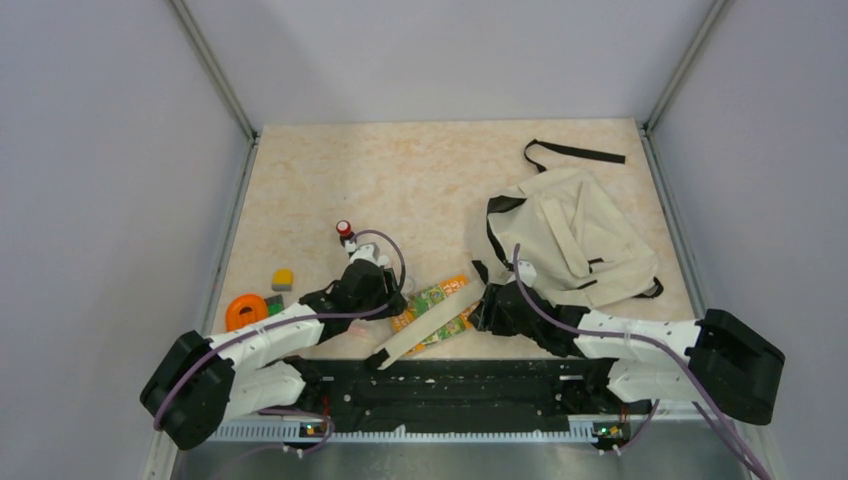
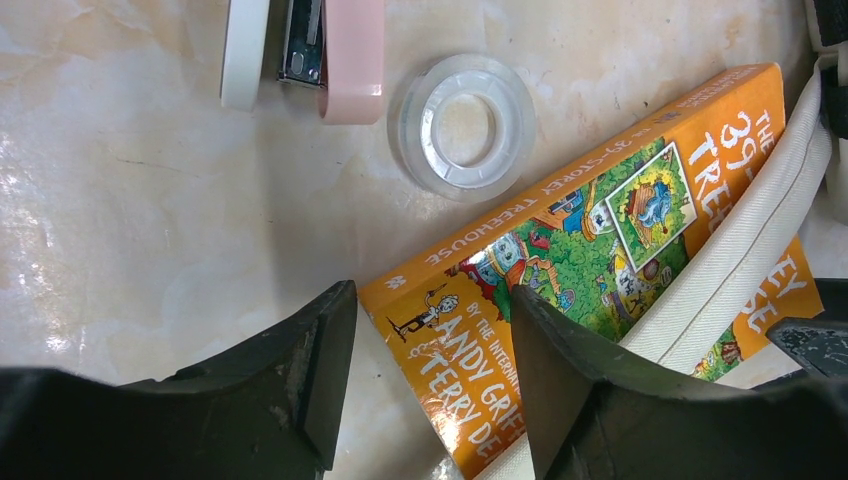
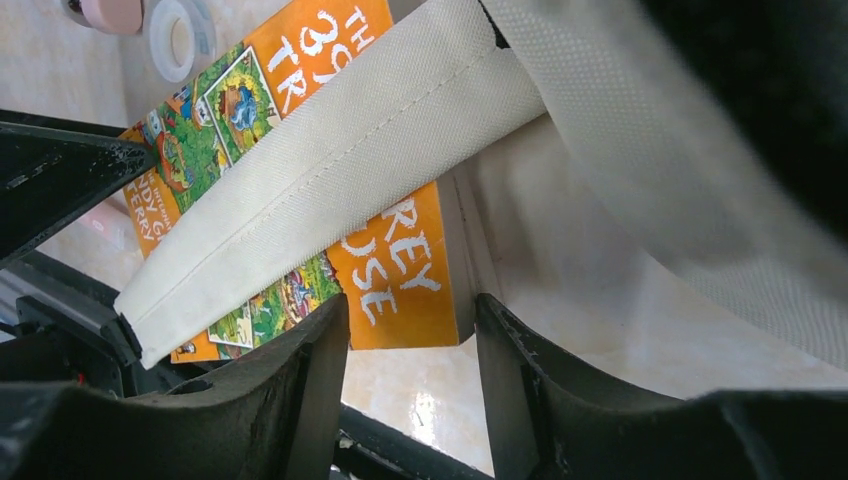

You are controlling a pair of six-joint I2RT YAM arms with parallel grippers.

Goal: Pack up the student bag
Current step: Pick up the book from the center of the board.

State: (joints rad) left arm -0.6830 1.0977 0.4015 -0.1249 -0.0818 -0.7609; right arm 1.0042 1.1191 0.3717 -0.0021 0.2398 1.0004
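Observation:
The student bag (image 1: 575,240), cream with black trim, lies flat at the right of the table. One long beige strap (image 1: 425,325) runs from it over an orange and green book (image 1: 435,300) near the front edge. My left gripper (image 2: 432,340) is open, its fingers (image 2: 320,370) standing either side of the book's (image 2: 600,230) spine corner. From the other end my right gripper (image 3: 412,330) is open too, with the book's (image 3: 400,260) corner between its jaws and the strap (image 3: 330,180) just above. Bag fabric (image 3: 650,130) fills the right wrist view's right side.
A clear tape roll (image 2: 462,122) and a pink and white stapler (image 2: 320,50) lie just beyond the book. An orange disc (image 1: 245,312), a yellow block (image 1: 283,277) and a small red-capped bottle (image 1: 344,230) sit at the left. A black strap (image 1: 570,152) trails behind the bag.

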